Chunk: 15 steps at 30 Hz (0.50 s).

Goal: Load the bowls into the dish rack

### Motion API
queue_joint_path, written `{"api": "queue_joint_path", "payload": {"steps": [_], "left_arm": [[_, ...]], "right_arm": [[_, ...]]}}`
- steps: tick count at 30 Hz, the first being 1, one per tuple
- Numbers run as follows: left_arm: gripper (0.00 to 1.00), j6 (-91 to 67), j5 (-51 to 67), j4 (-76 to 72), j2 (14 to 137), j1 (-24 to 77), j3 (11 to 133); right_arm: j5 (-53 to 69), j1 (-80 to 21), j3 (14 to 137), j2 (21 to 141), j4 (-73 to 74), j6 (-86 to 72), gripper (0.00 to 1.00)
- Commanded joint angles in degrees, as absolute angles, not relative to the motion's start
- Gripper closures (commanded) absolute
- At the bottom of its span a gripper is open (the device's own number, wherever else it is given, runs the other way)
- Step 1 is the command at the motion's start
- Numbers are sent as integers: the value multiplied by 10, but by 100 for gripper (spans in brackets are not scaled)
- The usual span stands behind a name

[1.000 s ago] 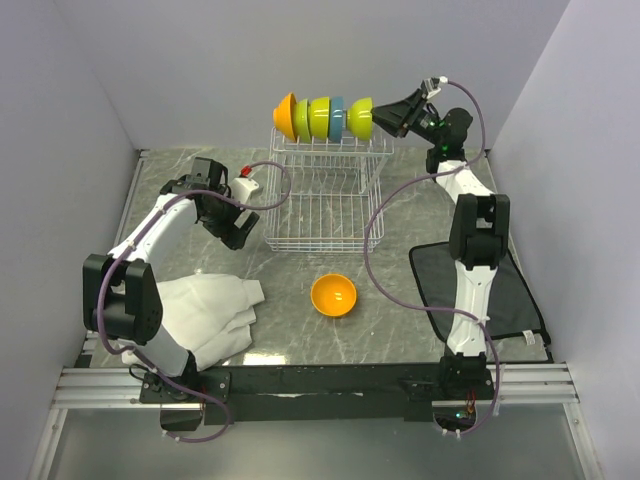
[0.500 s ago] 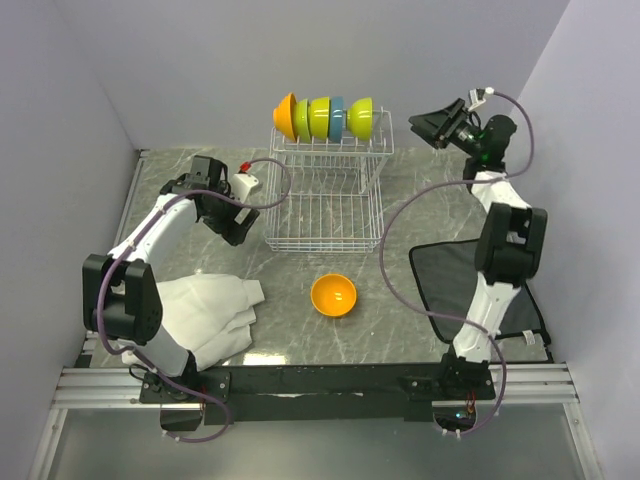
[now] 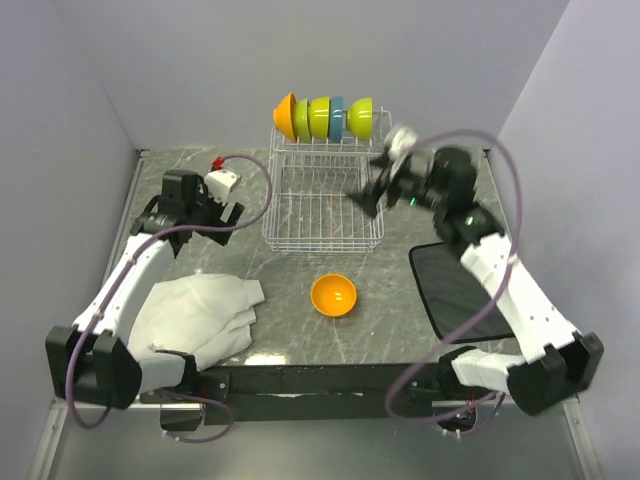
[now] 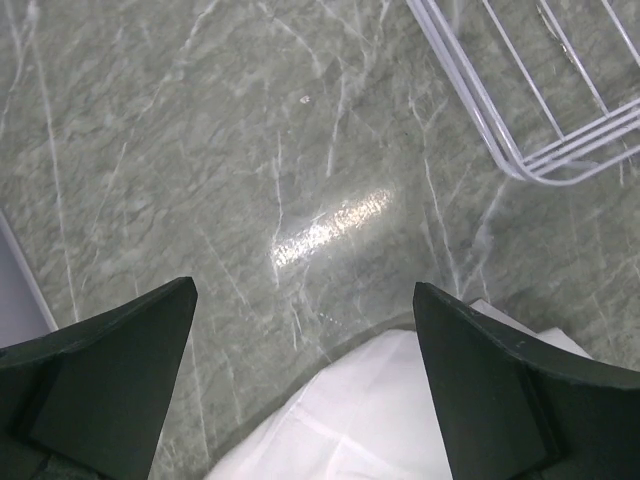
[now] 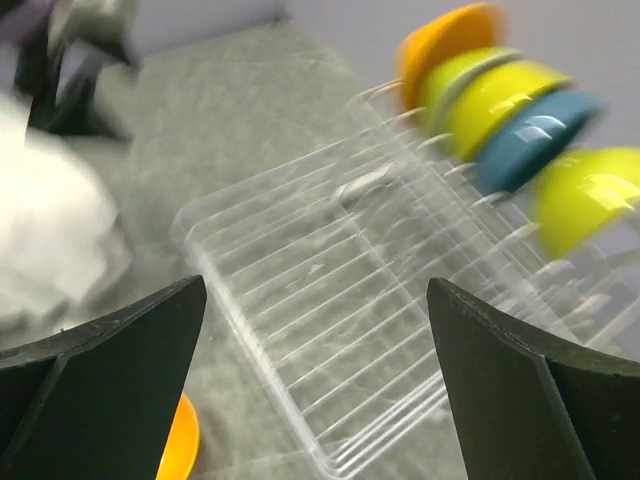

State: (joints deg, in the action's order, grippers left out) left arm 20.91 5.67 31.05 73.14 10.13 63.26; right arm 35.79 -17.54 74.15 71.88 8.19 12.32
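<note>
Your left hand (image 4: 302,300), jaws spread wide, hangs over a bare patch of the grey marble table (image 4: 200,150). The crumpled white cloth (image 4: 380,400) lies under its near side, and a corner of the white wire dish rack (image 4: 560,160) stands close by toward the table's middle. Your right hand (image 5: 315,290), also spread wide with nothing between the fingers, hovers over the rack's right side, where the lower grid basket lies open from above. The raised back tier is taken up by the row of orange, lime and blue plastic bowls (image 3: 325,118) standing on edge. In front of the rack, the orange plastic bowl (image 3: 334,295) sits alone, with open stone between it and the cloth, and between it and the black mesh mat (image 3: 465,290) on the right.
</note>
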Motion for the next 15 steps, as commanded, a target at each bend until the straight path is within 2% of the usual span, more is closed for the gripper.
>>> {"api": "queue_joint_path", "payload": {"steps": [1, 4, 5, 10, 12, 13, 15], "left_arm": [[3, 183, 44, 270, 656, 97, 575], [3, 169, 35, 255, 601, 84, 533], [3, 162, 30, 251, 578, 79, 524], [3, 147, 31, 260, 509, 46, 478], [3, 145, 42, 268, 493, 37, 464], [3, 142, 45, 272, 479, 27, 461], [3, 133, 53, 285, 469, 17, 454]], "right_arm": [[234, -263, 580, 626, 137, 319, 0], [259, -310, 511, 584, 167, 415, 0], [267, -327, 501, 578, 224, 515, 2], [236, -423, 432, 552, 257, 635, 24], [246, -445, 448, 578, 314, 670, 31], [248, -464, 459, 592, 336, 685, 40], [254, -481, 485, 633, 380, 689, 48]]}}
